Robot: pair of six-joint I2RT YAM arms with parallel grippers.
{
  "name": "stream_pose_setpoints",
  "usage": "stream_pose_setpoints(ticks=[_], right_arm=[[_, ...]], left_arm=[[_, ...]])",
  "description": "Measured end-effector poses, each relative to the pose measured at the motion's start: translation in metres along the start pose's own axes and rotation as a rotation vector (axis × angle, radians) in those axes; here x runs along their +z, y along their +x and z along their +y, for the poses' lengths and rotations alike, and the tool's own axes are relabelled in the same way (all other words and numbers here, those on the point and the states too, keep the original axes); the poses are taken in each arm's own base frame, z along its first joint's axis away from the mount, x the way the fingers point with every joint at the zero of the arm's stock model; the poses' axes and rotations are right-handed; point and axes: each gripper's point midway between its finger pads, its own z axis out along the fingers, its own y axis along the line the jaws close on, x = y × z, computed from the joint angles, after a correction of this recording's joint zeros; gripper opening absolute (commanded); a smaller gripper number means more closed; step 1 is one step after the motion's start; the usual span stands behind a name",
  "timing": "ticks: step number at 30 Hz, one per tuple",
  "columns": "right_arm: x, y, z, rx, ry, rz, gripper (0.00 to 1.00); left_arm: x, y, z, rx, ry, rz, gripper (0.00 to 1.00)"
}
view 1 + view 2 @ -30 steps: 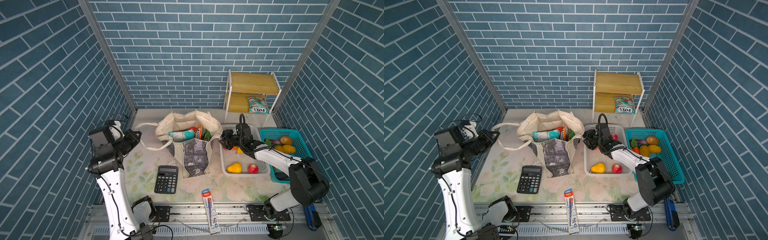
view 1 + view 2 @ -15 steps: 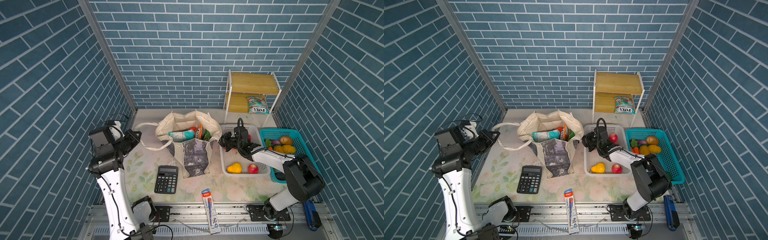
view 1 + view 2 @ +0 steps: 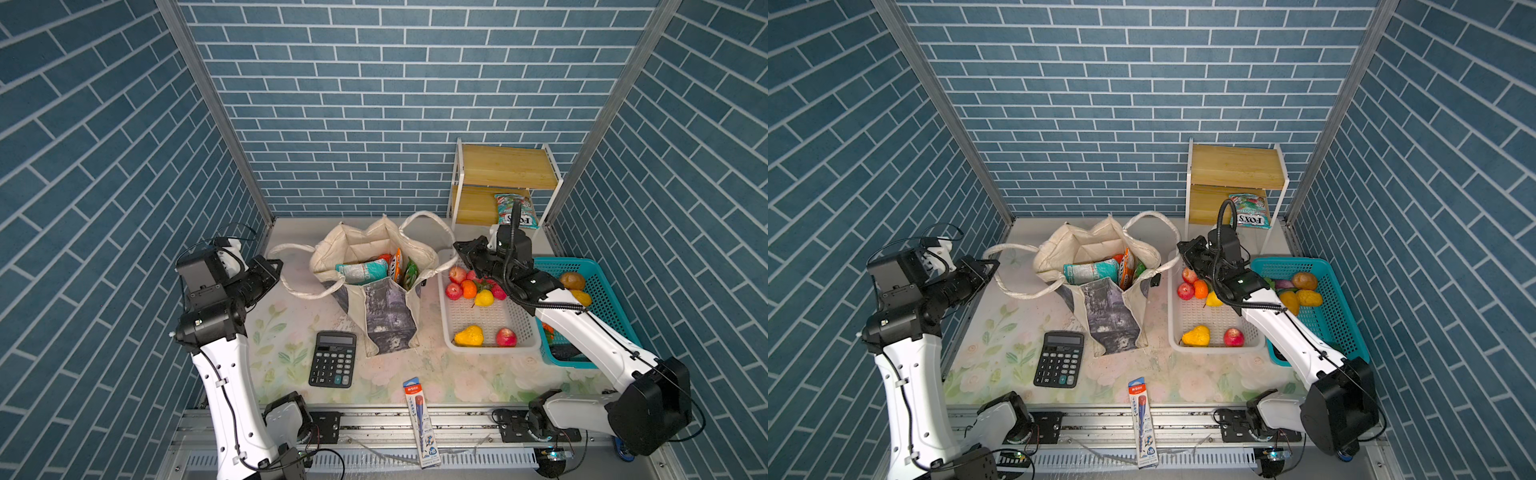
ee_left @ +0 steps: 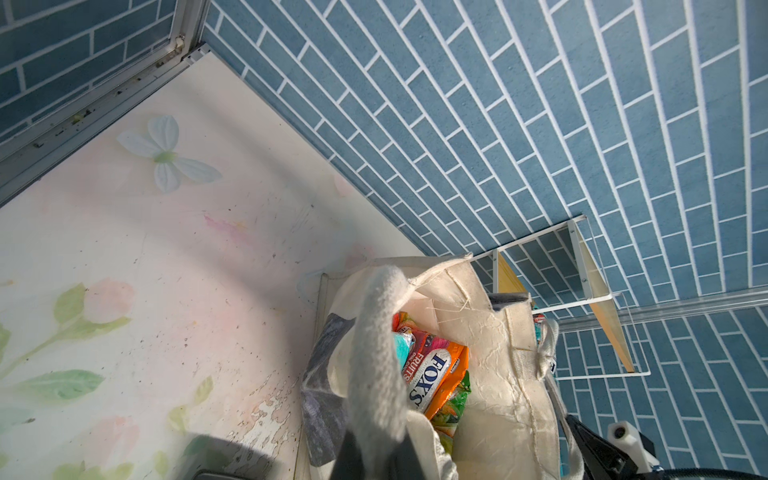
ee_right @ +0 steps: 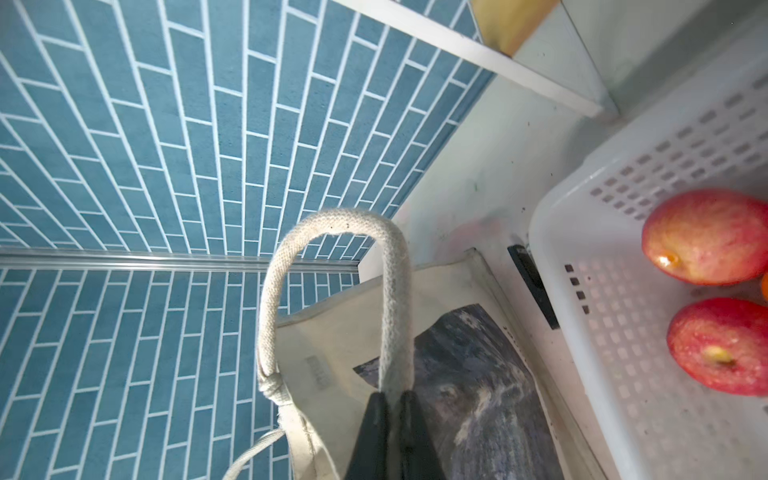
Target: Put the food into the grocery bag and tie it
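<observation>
The cream grocery bag stands open mid-table, with its printed panel facing the front. Teal, orange and green FOX'S packets of food sit inside it. My left gripper is shut on the bag's left strap handle. My right gripper is shut on the right strap handle, beside the white basket. In both wrist views a strap runs straight between the black fingers.
The white basket holds apples, an orange and yellow fruit. Right of it, the teal basket holds more fruit under my right arm. A FOX'S packet lies on the wooden shelf. A calculator and a pencil pack lie in front.
My right gripper closed on the bag's right handle at the rim and drew it up and to the right. The left arm and the bag have not moved.
</observation>
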Motion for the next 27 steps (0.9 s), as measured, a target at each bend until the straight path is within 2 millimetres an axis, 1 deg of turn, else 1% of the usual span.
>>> stream_pose_setpoints(ticks=[3,5,7,10,13,16,20,21,24,27], right_arm=[[-0.003,-0.005,0.032,-0.098,-0.053,0.002,0.0],[-0.001,-0.003,0.053,-0.159,-0.098,0.021,0.0],[0.005,0.008,0.069,-0.219,-0.136,0.061,0.0],[0.015,0.03,0.084,-0.295,-0.177,0.133,0.0],[0.022,0.051,0.092,-0.354,-0.211,0.203,0.0],[0.025,0.067,0.096,-0.408,-0.239,0.265,0.0],[0.023,0.084,0.094,-0.463,-0.255,0.334,0.0],[0.023,0.087,0.092,-0.472,-0.256,0.35,0.01],[0.023,0.092,0.089,-0.503,-0.256,0.382,0.11],[0.025,0.094,0.093,-0.534,-0.255,0.404,0.19]], left_arm=[[0.002,0.001,-0.023,0.047,0.048,0.023,0.0],[0.004,0.002,-0.04,0.089,0.086,0.042,0.0],[0.006,0.005,-0.06,0.131,0.129,0.069,0.0],[0.012,0.011,-0.077,0.169,0.166,0.104,0.0],[0.021,0.018,-0.089,0.193,0.189,0.138,0.0],[0.028,0.025,-0.098,0.219,0.208,0.163,0.0],[0.037,0.034,-0.105,0.242,0.216,0.193,0.0],[0.039,0.036,-0.105,0.246,0.214,0.2,0.0],[0.043,0.039,-0.107,0.255,0.213,0.209,0.0],[0.046,0.042,-0.108,0.261,0.212,0.216,0.0]])
